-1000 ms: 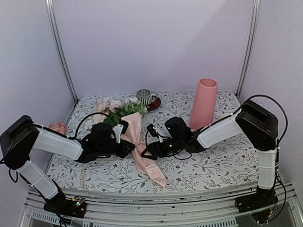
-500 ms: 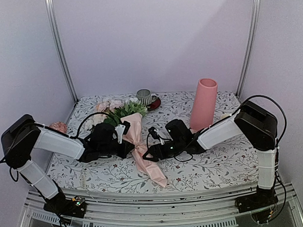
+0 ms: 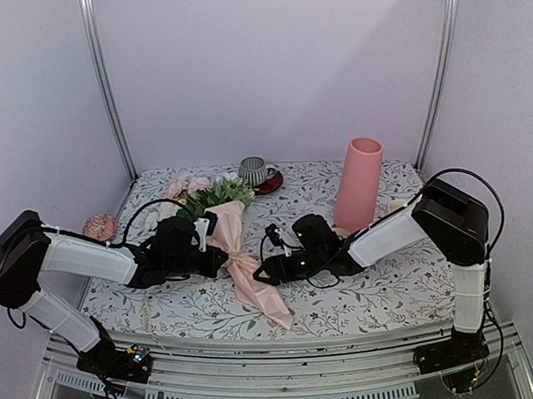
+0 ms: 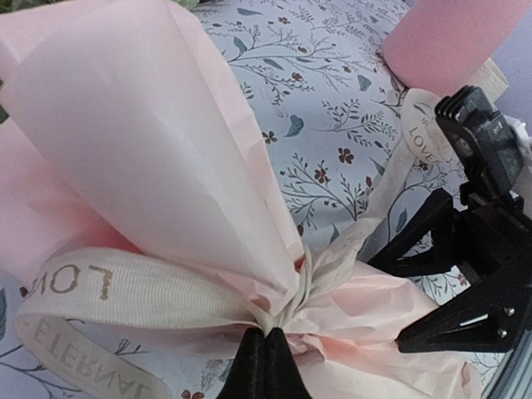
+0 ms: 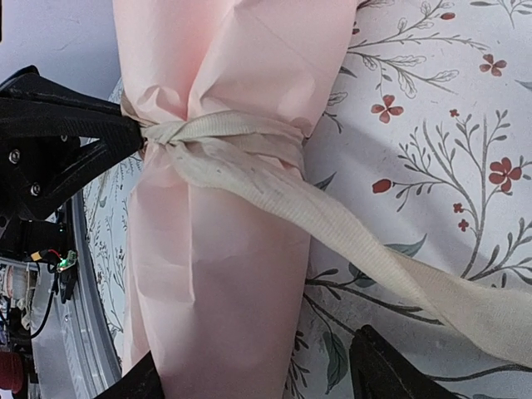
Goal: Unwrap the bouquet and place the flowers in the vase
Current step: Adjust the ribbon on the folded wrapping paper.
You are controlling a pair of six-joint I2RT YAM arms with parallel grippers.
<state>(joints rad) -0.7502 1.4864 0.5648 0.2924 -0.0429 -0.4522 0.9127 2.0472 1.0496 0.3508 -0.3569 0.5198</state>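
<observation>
step: unwrapping, at the tie stage. Knot intact, paper on, no flower out yet.
bouquet point(image 3: 235, 220): lies flat on the table point(image 3: 383, 283) between the two arms. Flowers point(image 3: 215, 194) point to the back, the paper's tail end to the near edge.
ribbon point(image 5: 249, 137): cream, tied round the waist of the pale pink paper point(image 4: 150, 125). Knot point(image 4: 287, 303) sits on the left arm's side. One loose tail point(image 5: 391, 258) runs out over the table on the right arm's side.
left gripper point(image 4: 266, 362): closed tight, tips together right at the knot. It looks to be pinching the ribbon there.
right gripper point(image 5: 258, 378): open, fingers either side of the wrap just below the tie. One finger is at the paper's edge, the other over the table. Holds nothing.
vase point(image 3: 359, 183): upright at back right, well apart from the bouquet, nothing sticking out of it.
next: probably the right gripper closes on the loose tail and draws it away from the knot while the left anchors. Can't tell whether the knot will slip.
after that: peel the paper, then stems into the vase.
</observation>
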